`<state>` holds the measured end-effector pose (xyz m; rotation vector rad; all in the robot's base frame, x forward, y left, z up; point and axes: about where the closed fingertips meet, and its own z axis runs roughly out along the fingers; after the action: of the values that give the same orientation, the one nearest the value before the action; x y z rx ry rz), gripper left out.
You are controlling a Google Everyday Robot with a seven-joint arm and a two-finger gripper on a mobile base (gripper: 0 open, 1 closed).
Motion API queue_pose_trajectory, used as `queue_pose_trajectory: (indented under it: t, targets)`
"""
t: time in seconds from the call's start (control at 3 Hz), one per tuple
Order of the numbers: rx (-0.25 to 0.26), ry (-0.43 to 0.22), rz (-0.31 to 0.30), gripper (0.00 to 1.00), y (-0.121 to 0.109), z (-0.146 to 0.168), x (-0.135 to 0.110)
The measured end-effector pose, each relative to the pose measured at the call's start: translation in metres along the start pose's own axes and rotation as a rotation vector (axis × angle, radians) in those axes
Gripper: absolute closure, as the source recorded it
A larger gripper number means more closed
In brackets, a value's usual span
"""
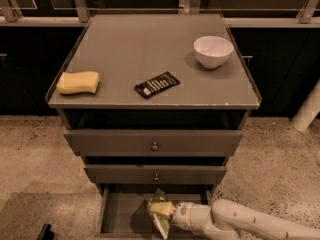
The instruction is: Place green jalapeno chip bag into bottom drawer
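The white two-finger gripper (171, 212) enters from the lower right corner, clamped on the crumpled glossy green-and-white foil chip bag (159, 206). The bag is over the open grey-brown bottom drawer (120, 216), midway between its side edges. Contact with the drawer floor cannot be determined.
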<state>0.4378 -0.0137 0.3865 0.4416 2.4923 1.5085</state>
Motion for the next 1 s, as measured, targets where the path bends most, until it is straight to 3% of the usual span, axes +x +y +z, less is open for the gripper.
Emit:
queue_pose_trajectory:
  t: [0.67,1.0]
  targets:
    - [0.091,-0.035,0.084,1.0,-0.063,0.015,-0.024]
    - [0.08,-0.058,0.147,1.0,-0.105,0.033,-0.057]
